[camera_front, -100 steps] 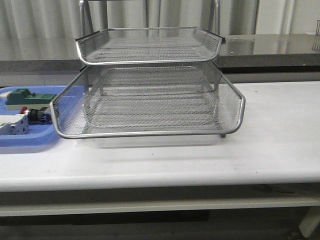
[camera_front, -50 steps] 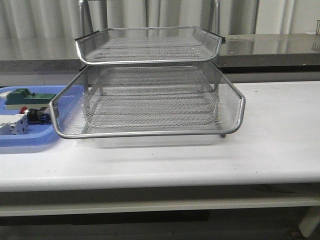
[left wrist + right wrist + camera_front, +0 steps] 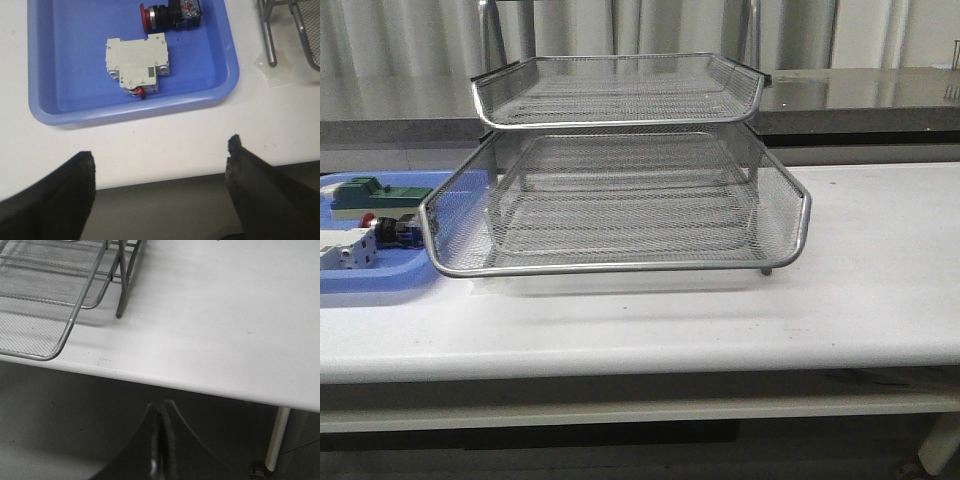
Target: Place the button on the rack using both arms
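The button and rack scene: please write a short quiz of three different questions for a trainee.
1. True or false: the button lies on the rack.
2. Which hand is open? A) the left hand B) the right hand
3. Fill in: the button lies in the blue ____, beside a white block.

Key:
1. False. It lies in the tray, to the left of the rack in the front view.
2. A. Its fingers stand wide apart and hold nothing; the right hand's fingers are pressed together.
3. tray
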Available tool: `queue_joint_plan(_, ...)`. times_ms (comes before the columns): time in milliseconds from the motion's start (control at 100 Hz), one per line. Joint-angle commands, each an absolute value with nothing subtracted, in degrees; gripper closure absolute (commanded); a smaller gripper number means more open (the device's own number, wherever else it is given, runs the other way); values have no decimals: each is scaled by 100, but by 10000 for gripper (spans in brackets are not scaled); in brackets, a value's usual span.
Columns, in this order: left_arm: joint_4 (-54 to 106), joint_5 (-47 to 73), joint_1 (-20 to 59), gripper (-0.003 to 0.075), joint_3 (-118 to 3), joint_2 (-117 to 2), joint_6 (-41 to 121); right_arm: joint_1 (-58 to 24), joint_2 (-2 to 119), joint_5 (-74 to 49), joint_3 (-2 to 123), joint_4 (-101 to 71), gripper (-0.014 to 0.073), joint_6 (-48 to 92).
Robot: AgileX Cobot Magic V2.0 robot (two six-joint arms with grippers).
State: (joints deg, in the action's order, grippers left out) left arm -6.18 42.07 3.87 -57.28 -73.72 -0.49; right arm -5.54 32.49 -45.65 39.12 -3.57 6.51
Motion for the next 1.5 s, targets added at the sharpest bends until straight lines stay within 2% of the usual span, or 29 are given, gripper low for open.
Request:
queue_joint_plan(0, -635, 3904, 393, 149, -5923, -7253, -46, -563, 3253, -4248, 4114, -334, 662, 655)
queue_joint_plan(290, -526, 3486, 393, 149, -5946, -7264, -46, -563, 3253, -4248, 4114, -334, 662, 655)
queue_joint_plan(430, -712, 3356, 393, 149, -6343, -7481, 56, -563, 3253, -4248, 4114, -334, 662, 655)
queue_joint_plan(670, -600, 3479, 393, 148, -7547, -8538, 1232, -563, 3253, -4248, 4114, -334, 662, 655)
queue_joint_plan(1150, -405, 4873, 393, 148, -10088, -10924, 2811, -563, 3253, -4248, 4114, -334, 662, 655)
queue_joint_plan(1490, -129, 5332, 393, 148, -10938, -11912, 3784, -563, 3253, -4248, 4114, -334, 662, 655)
